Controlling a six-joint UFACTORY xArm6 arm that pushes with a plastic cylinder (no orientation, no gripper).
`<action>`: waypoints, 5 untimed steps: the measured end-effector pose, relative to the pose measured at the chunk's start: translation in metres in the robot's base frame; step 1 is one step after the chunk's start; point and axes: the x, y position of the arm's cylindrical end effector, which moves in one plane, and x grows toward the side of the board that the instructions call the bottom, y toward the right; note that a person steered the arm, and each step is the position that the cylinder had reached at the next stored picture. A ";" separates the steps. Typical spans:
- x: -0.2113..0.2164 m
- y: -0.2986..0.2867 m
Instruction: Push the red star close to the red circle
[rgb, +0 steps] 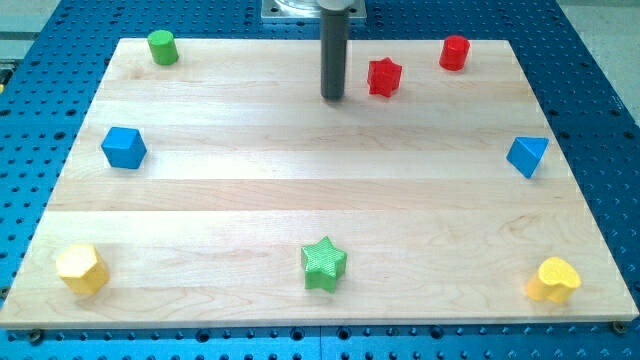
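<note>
The red star (384, 77) lies near the view's top, right of centre. The red circle (454, 52), a short cylinder, stands at the top right, up and to the right of the star with a gap between them. My tip (333, 97) rests on the board just left of the red star, a short gap away and not touching it. The dark rod rises straight up from the tip to the view's top edge.
A green cylinder (162, 47) stands at top left. A blue cube (124, 148) is at the left and a blue triangle (527, 156) at the right. A yellow hexagon (81, 269), a green star (323, 264) and a yellow heart (555, 280) lie along the bottom of the wooden board (300, 200).
</note>
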 end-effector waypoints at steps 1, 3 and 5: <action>-0.029 -0.011; -0.027 0.056; 0.023 0.066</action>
